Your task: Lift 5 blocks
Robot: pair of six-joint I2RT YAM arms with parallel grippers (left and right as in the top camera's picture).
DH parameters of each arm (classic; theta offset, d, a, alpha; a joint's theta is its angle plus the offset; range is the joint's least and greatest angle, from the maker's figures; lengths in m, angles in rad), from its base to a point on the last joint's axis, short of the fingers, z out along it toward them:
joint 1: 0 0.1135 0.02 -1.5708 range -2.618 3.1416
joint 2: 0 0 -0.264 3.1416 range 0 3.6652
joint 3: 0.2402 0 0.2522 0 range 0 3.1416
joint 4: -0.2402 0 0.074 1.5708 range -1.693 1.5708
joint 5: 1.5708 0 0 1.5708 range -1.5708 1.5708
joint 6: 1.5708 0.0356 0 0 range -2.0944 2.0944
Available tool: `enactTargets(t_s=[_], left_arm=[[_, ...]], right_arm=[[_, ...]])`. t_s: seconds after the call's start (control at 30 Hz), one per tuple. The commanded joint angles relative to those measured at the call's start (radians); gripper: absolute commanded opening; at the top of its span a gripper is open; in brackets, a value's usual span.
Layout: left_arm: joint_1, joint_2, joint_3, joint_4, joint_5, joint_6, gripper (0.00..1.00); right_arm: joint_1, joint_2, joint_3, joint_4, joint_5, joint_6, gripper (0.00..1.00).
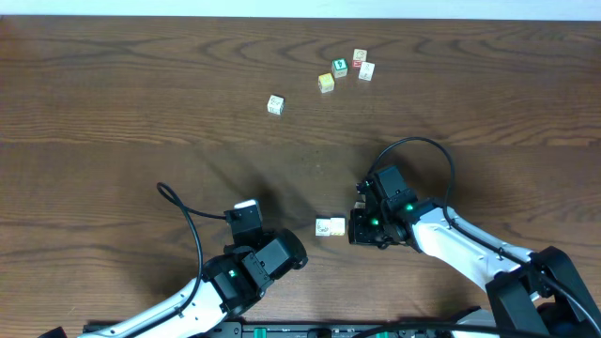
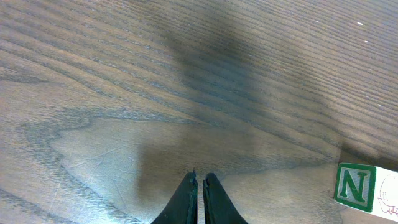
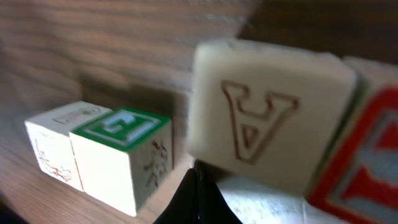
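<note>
Blocks: none off the table that I can confirm. Closest action is the block pair (image 1: 330,226), side by side on the table (image 1: 113,113), just left of the right gripper (image 1: 354,226).

Right wrist cam is jammed in close. The A block (image 3: 267,118) fills the frame, tilted, with the red-faced block (image 3: 367,168) against its right side. Further left, the green E cube (image 3: 121,149) and a pale cube (image 3: 53,143) touch each other, probably that same pair. Overhead shows only two cubes here, so the A and red ones may be hidden under the gripper body. Can't tell if the A block lies flat on the wood or is propped.

Far side: lone block (image 1: 275,104) by itself. Then a loose cluster of top pale block (image 1: 360,56), right pale block (image 1: 366,70), green-topped cube (image 1: 339,67) and yellow cube (image 1: 326,83). All are well apart from both arms.

Judgement: zero of five lifted and the whole task is left. The step in hand looks like a grasp attempt at the near group.

Right arm: low, reaching in from bottom right, wrist aimed left. Fingers are pressed together with nothing between them, and the A block sits beyond the tips.

Left arm: folded at the bottom edge. Left gripper (image 2: 199,186) is over bare wood, tips together bar a hairline, empty. Green N block (image 2: 356,186) is at lower right of its view, clear of it.
</note>
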Motion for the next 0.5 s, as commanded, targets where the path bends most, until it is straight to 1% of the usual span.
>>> enactTargets(t_s=[0.0, 0.13, 0.2, 0.27, 0.3, 0.4, 0.47], left_arm=[[-0.002, -0.006, -0.005, -0.006, -0.023, -0.016, 0.07], [-0.002, -0.006, -0.005, -0.018, -0.023, -0.016, 0.07], [-0.002, -0.006, -0.005, -0.021, -0.023, -0.016, 0.07], [-0.002, -0.006, -0.005, -0.021, -0.023, -0.016, 0.07], [-0.002, -0.006, -0.005, -0.022, -0.023, -0.016, 0.07], [-0.002, -0.006, -0.005, -0.024, -0.023, -0.016, 0.07], [-0.002, -0.006, -0.005, -0.024, -0.023, -0.016, 0.07]], right_arm=[[0.02, 0.048, -0.056, -0.068, 0.147, 0.053, 0.01], [0.021, 0.048, -0.056, -0.181, 0.176, 0.153, 0.01], [0.021, 0.043, -0.056, -0.245, 0.219, 0.251, 0.01], [0.021, 0.029, -0.056, -0.274, 0.23, 0.322, 0.01], [0.021, 0.013, -0.056, -0.302, 0.233, 0.388, 0.01], [0.021, -0.026, -0.056, -0.34, 0.234, 0.468, 0.01], [0.021, -0.064, -0.056, -0.37, 0.267, 0.549, 0.01]])
